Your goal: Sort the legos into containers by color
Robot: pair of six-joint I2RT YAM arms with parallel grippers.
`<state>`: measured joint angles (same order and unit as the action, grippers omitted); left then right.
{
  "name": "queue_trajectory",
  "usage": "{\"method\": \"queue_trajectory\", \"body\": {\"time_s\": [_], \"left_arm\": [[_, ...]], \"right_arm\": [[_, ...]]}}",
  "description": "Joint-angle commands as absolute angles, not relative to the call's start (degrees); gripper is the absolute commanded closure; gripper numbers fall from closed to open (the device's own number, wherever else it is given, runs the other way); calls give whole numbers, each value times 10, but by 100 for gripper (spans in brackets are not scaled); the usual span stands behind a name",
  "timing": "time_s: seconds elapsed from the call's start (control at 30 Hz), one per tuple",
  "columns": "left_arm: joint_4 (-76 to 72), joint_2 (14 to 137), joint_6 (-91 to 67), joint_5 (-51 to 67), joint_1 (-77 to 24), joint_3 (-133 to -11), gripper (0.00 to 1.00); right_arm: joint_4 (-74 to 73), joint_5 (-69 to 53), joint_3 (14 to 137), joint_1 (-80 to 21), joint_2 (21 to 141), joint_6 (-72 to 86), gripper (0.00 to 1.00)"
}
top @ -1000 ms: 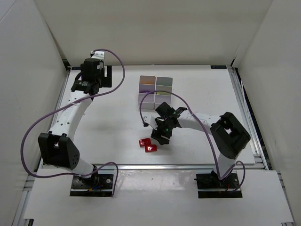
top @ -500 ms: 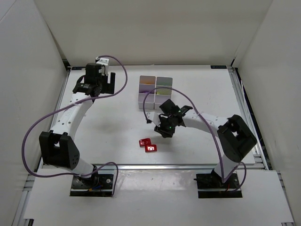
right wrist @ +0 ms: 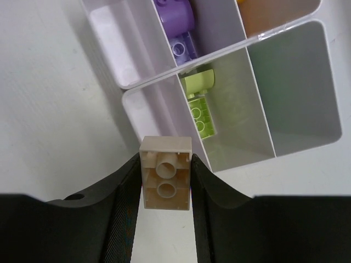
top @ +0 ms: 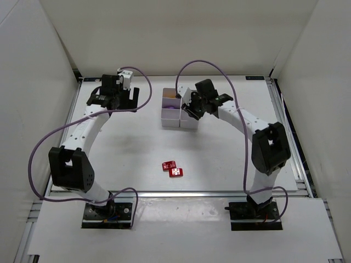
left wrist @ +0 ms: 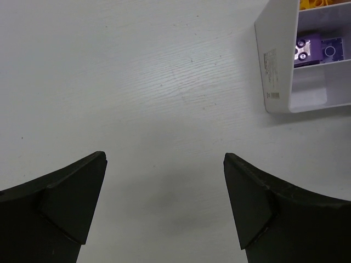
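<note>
Placement is the step in hand, as we judge it: the right arm (top: 241,118) reaches over the containers (top: 170,120), its jaws clamped on the tan brick (right wrist: 166,164). In the right wrist view that brick hangs above the block's outer corner, over the wall of an unoccupied-looking compartment just beside the one holding the lime bricks (right wrist: 200,104); the purple bricks (right wrist: 178,24) lie in the row beyond. To do this well, we would carry the brick on until it sits wholly inside the walls of a vacant compartment, clear of the lime one. We would then lower it below the rim before parting the jaws, so it cannot strike an edge and tip out onto the table (top: 120,148). The left arm (top: 82,129) waits with its jaws wide apart over bare table near the block, holding nothing. Two red bricks (top: 172,169) lie well apart from the containers, unsorted. A second ago the right arm was low beside those red bricks with its jaws wider; it has since closed and swung across to the containers, while the red pair has not shifted.
</note>
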<state>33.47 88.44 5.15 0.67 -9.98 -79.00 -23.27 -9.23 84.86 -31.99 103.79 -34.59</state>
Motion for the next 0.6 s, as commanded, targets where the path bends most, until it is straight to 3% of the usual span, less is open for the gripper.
{"method": "queue_trajectory", "body": {"time_s": [0.0, 0.23, 0.43, 0.57], "left_arm": [[344, 890, 51, 40, -88, -821, 1], [347, 912, 51, 43, -78, -839, 1], [352, 922, 54, 48, -76, -843, 1], [357, 912, 57, 85, -76, -825, 1]], "right_arm": [[-222, -90, 883, -316, 1065, -351, 84], [-216, -84, 929, -310, 1121, -354, 73], [-214, -77, 939, -308, 1129, -357, 42], [-213, -78, 931, -308, 1115, -353, 36]]}}
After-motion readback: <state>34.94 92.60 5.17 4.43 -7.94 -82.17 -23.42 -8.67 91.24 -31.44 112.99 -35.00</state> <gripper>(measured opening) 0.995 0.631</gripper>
